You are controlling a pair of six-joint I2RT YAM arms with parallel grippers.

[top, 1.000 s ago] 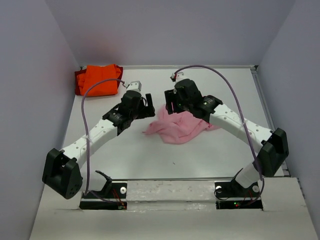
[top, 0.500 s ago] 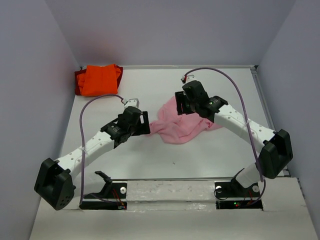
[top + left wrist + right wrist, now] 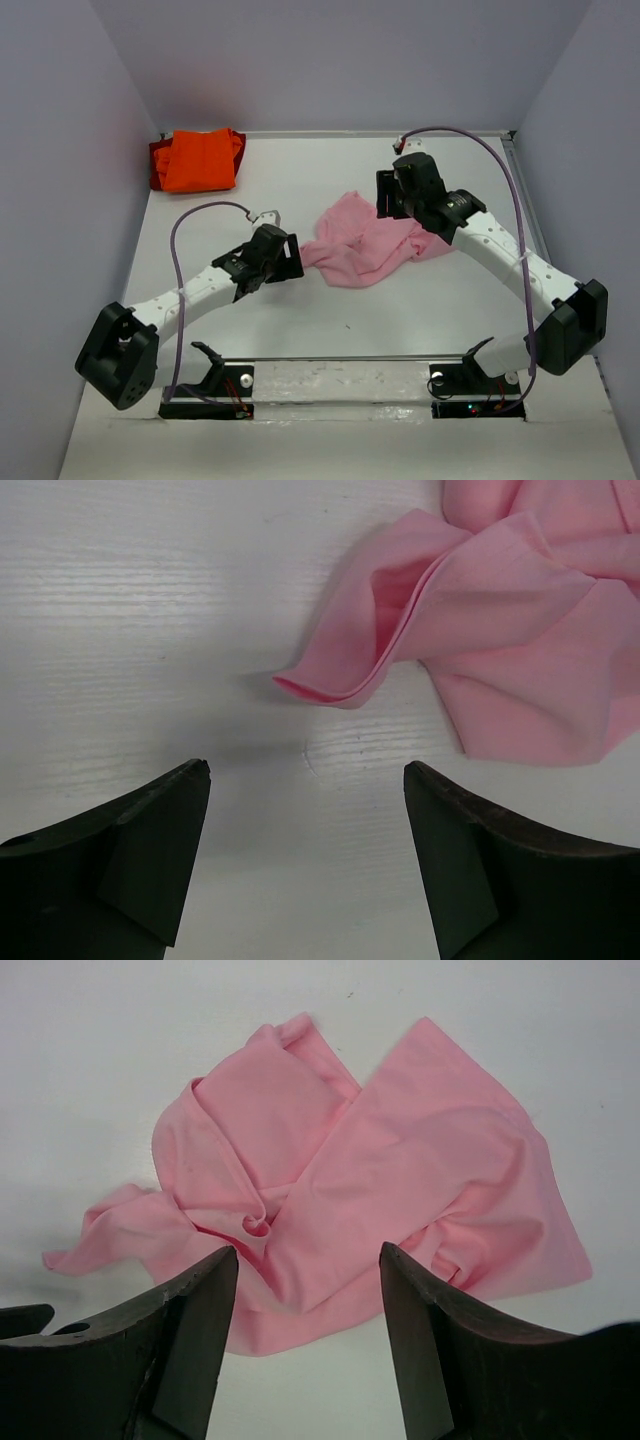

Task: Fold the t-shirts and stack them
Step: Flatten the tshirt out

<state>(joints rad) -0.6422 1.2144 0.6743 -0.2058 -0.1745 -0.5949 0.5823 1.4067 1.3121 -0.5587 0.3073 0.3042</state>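
We see a crumpled pink shirt [image 3: 360,245]; left gripper [image 3: 306,767] beside it, right gripper [image 3: 308,1249] over it, left wide open, right part open, both empty

L wrist view: pink t-shirt [image 3: 500,650] runs off top & right edges; orange pile [image 3: 198,160] out of view, shirt count unclear.

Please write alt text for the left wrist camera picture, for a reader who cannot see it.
A crumpled light pink t-shirt lies on the white table at the upper right, one folded edge reaching toward the middle. At the bottom, the two dark fingers of the left gripper are open and empty, not touching the cloth.
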